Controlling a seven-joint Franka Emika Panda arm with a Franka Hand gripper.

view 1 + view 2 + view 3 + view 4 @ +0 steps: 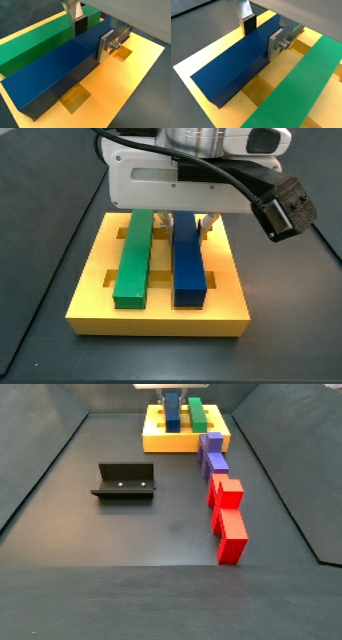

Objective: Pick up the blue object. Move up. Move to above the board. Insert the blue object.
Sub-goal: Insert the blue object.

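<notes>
Green bar (132, 258): lies along a groove of the board (160, 318), left of the blue object. Blue object (189, 265): lies along the neighbouring groove, parallel. Hand (92, 34): low over the blue object's far end, silver fingers (105, 46) clamped on its two long sides in both wrist views. Fixture (124, 481): on the floor, well apart from the board.

Dark grey floor (134, 534), sloped walls (40, 454).
</notes>
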